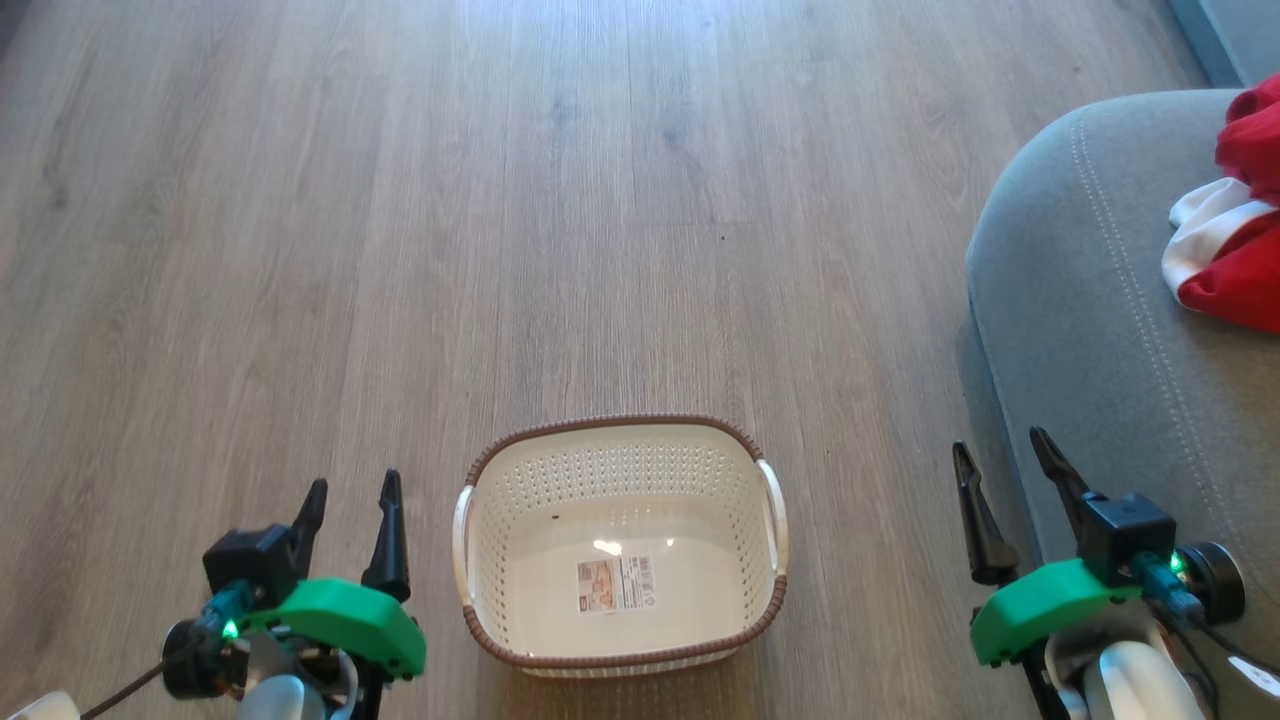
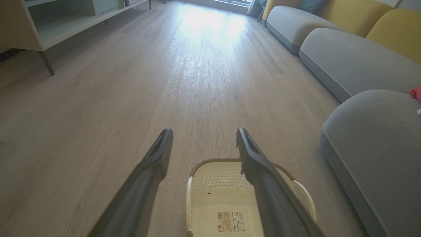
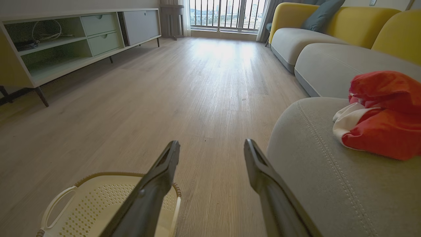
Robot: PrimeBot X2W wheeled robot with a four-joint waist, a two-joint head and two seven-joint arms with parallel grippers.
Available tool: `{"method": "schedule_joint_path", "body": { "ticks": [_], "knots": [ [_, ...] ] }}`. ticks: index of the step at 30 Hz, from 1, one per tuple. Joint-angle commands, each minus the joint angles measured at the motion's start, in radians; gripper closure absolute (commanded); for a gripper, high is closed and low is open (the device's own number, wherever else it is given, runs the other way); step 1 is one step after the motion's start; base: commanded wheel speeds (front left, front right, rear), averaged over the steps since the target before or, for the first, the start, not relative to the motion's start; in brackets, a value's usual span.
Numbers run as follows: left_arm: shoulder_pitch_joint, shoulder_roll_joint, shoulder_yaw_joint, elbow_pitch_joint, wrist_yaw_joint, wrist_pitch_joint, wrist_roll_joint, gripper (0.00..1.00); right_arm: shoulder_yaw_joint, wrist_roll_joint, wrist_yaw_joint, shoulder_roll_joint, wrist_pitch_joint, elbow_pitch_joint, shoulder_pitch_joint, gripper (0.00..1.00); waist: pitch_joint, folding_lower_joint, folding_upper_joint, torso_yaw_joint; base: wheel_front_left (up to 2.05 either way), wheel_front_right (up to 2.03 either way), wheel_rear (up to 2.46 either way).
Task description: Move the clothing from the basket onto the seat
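Clothing (image 3: 381, 131) on grey seat (image 3: 329, 184) | basket (image 1: 620, 470) on wood floor (image 1: 500, 200)

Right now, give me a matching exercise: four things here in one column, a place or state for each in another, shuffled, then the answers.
1 basket
2 clothing
3 seat
4 left gripper

A open, holding nothing
B empty, on the wooden floor
C lying on the seat
D grey, right of the basket

Pairs: 1B, 2C, 3D, 4A

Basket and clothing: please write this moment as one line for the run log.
basket: empty, on floor | clothing: on seat | left claw: open, empty | right claw: open, empty
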Motion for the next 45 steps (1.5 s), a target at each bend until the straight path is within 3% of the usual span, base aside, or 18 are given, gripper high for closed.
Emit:
{"method": "schedule_joint_path", "body": {
  "ticks": [1,19,20,24,45],
  "knots": [
    [-0.022,0.002,0.04,-0.036,-0.005,-0.01,0.009,0.0,0.022,-0.008,0.0,0.005,-0.006,-0.024,-0.014,0.0,-0.001,0.0002,-0.0001,-0.003,0.0,0.0,0.0],
    [-0.021,-0.002,0.028,-0.035,-0.029,-0.01,0.0,0.0,0.032,0.013,0.0,0.011,-0.006,-0.005,-0.017,0.0,-0.009,0.0002,-0.0001,-0.036,0.0,0.0,0.0],
    [0.003,-0.006,0.003,-0.002,-0.027,0.0,0.004,1.0,0.008,0.011,0.0,0.009,0.0,0.023,0.003,1.0,-0.009,0.0002,-0.0001,-0.036,0.0,0.0,0.0],
    [0.025,-0.011,0.004,0.05,-0.027,0.007,-0.001,1.0,0.007,0.016,0.0,0.009,0.003,0.081,0.017,1.0,-0.01,0.0002,-0.0001,-0.036,0.0,0.0,0.0],
    [0.017,-0.01,0.037,0.013,-0.047,0.07,-0.233,1.0,-0.008,0.295,0.0,0.01,0.068,0.053,0.005,1.0,-0.013,0.0002,-0.0001,-0.031,0.0,0.0,0.0]
  ]
}}
